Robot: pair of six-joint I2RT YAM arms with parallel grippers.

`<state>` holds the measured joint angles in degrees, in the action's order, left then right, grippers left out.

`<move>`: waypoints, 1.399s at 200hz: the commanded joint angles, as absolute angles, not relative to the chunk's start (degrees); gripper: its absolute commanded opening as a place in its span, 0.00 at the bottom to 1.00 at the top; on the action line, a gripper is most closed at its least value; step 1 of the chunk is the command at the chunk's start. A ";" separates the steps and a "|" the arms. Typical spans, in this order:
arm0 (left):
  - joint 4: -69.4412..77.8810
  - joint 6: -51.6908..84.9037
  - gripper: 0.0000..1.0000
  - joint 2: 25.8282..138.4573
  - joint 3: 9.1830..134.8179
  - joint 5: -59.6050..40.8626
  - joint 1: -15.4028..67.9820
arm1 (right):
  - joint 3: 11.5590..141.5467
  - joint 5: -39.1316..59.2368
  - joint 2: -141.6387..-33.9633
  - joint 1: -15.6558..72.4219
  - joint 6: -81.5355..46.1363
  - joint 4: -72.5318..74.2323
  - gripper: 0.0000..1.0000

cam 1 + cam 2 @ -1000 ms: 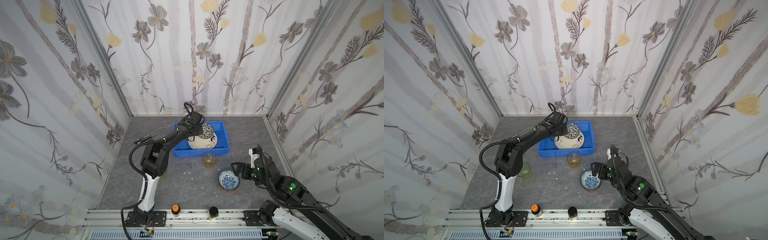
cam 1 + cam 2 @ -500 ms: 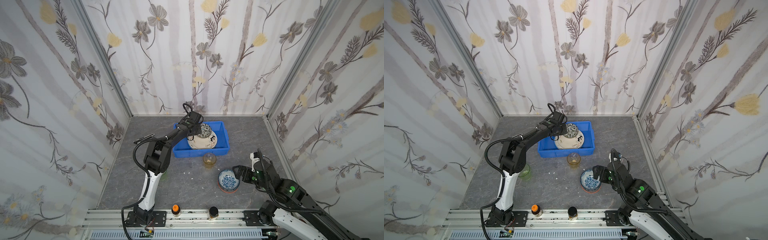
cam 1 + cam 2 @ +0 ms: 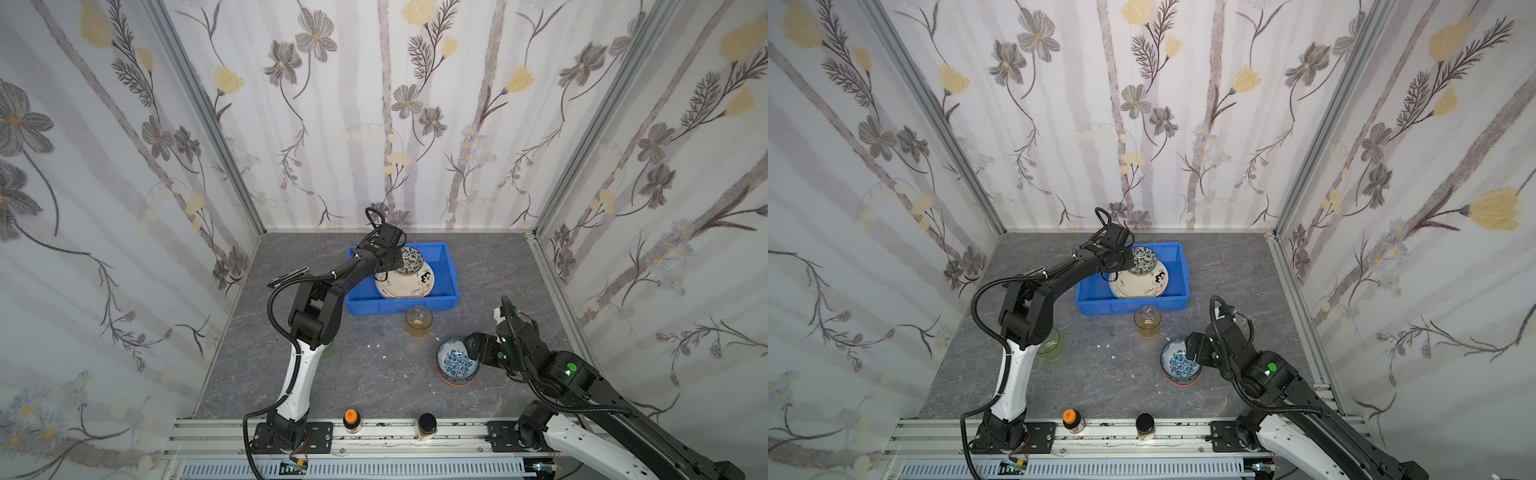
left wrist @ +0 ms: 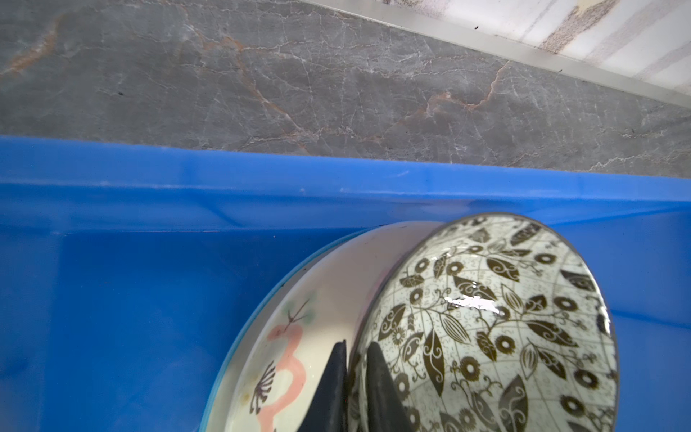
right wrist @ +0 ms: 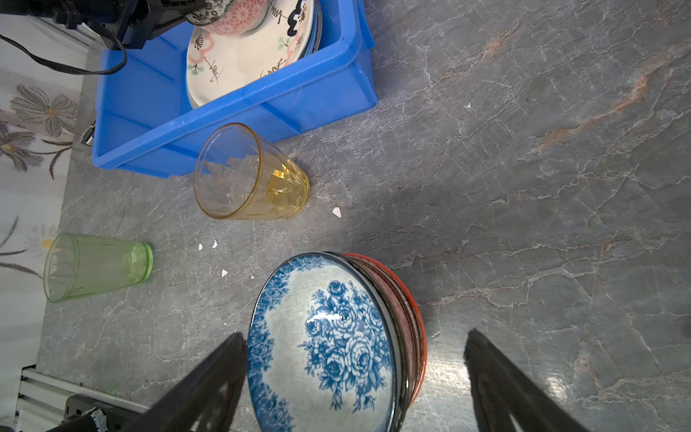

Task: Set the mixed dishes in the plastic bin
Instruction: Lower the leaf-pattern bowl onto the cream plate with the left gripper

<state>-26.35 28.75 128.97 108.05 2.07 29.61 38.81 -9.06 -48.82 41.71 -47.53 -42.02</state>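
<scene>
The plastic bin [image 3: 403, 305] sits at the far middle of the counter [image 3: 374, 374]. A stack of plates lies inside it with a cream plate [image 3: 409, 284] on top. The left claw [image 4: 357, 351] reaches into the bin. Its jaws stand close together, one on each side of the rim of the black-white leaf bowl [image 4: 486, 329]. The bowl lies tilted on the cream plate, and I cannot tell whether the claw is pressing on it or only flanking the rim.

At the near right, the blue floral bowl [image 5: 329, 348] is nested in the orange bowl [image 5: 415, 310]. The right claw [image 5: 355, 334] is spread wide around this pair and holds nothing. One finger is just beside the blue rim and the other stands apart from the orange one.

The amber tumbler [image 3: 419, 322] stands upright just in front of the bin. The green tumbler [image 3: 1050, 343] stands on the left, by the left arm.
</scene>
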 commanded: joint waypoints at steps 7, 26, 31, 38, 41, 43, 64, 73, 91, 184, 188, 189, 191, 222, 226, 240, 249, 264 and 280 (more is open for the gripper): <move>-25.84 28.41 0.26 129.12 108.24 2.30 29.53 | 39.13 -9.23 -49.48 41.72 -48.52 -42.92 0.86; -25.84 28.39 0.32 128.92 108.19 2.11 29.49 | 39.45 -9.25 -50.21 41.80 -48.66 -43.99 0.80; -25.84 28.39 0.34 128.82 108.14 2.02 29.53 | 39.53 -9.23 -50.46 41.80 -48.69 -44.27 0.79; -25.85 28.40 0.37 128.77 108.08 1.97 29.53 | 39.58 -9.16 -50.83 41.78 -48.69 -44.53 0.77; -25.89 28.39 0.39 128.70 108.10 1.94 29.52 | 39.66 -9.14 -51.01 41.75 -48.71 -44.69 0.76; -25.92 28.37 0.40 128.68 108.04 1.87 29.53 | 39.71 -9.10 -51.12 41.77 -48.72 -44.77 0.75; -25.93 28.44 0.52 127.81 107.59 1.59 29.50 | 40.68 -8.50 -52.73 41.76 -48.64 -45.85 0.67; -26.00 28.27 0.59 127.33 107.29 1.34 29.53 | 41.11 -8.22 -53.53 41.81 -48.19 -46.23 0.63; -26.02 28.17 0.65 125.93 106.25 1.41 29.49 | 41.89 -8.13 -55.02 42.02 -47.82 -46.82 0.54; -26.12 29.23 1.00 115.43 98.80 -0.45 29.64 | 45.69 -8.96 -61.56 43.38 -47.38 -49.75 0.31; -26.15 29.22 1.00 114.93 98.50 -0.79 29.66 | 45.70 -8.99 -61.77 43.51 -47.44 -49.82 0.31; -26.17 29.29 1.00 114.86 98.43 -0.88 29.64 | 45.70 -8.98 -61.82 43.51 -47.50 -49.87 0.31; -26.12 29.34 1.00 114.69 98.28 -1.05 29.62 | 45.66 -8.97 -61.88 43.57 -47.47 -49.84 0.31; -26.06 29.19 1.00 111.80 96.49 -3.05 30.01 | 45.61 -9.29 -63.15 44.34 -47.98 -50.38 0.28; -26.10 29.08 1.00 111.41 96.34 -3.07 30.06 | 45.62 -9.38 -63.17 44.38 -48.05 -50.44 0.27; -26.10 29.03 1.00 110.55 95.73 -3.16 30.22 | 45.63 -9.84 -63.53 44.64 -48.33 -50.93 0.27; -26.10 29.03 1.00 110.02 95.37 -3.29 30.17 | 45.70 -10.17 -63.64 44.81 -48.51 -51.27 0.27; -26.09 29.01 1.00 109.54 94.74 -3.51 30.17 | 45.57 -10.36 -63.86 44.93 -48.69 -51.73 0.27; -26.08 28.98 1.00 109.18 94.16 -3.52 30.45 | 45.88 -11.33 -63.61 45.49 -49.51 -52.55 0.27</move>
